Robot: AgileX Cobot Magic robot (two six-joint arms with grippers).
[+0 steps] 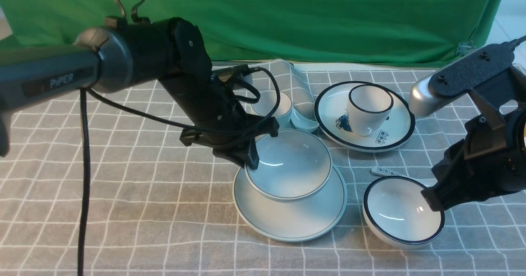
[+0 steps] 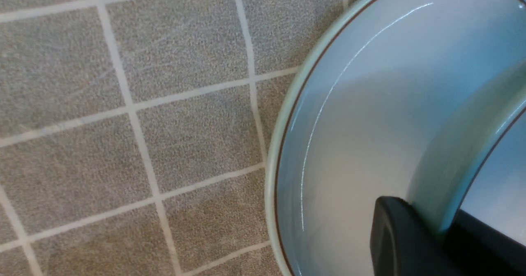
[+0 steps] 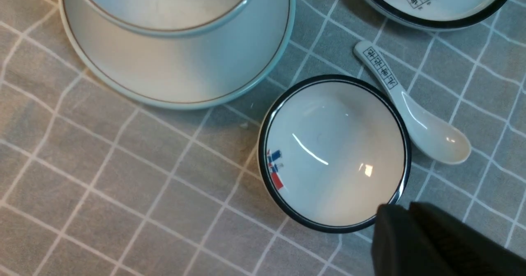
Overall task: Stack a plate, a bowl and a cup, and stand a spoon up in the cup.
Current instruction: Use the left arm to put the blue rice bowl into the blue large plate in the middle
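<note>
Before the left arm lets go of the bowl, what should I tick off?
1. Left gripper shut on the bowl rim: ok.
2. Bowl over the plate: ok.
3. Bowl seated level on the plate: cannot tell; it looks tilted.
4. Right gripper away from the stack, by the black-rimmed bowl: ok.
5. Cup upright for the next pick: ok.

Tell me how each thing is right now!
plate: lying flat
bowl: tilted over plate
cup: upright
spoon: lying beside cup
white cup: upright on white plate
white bowl: upright, empty
white spoon: lying flat
left fingers: shut on bowl
right fingers: opening, empty
</note>
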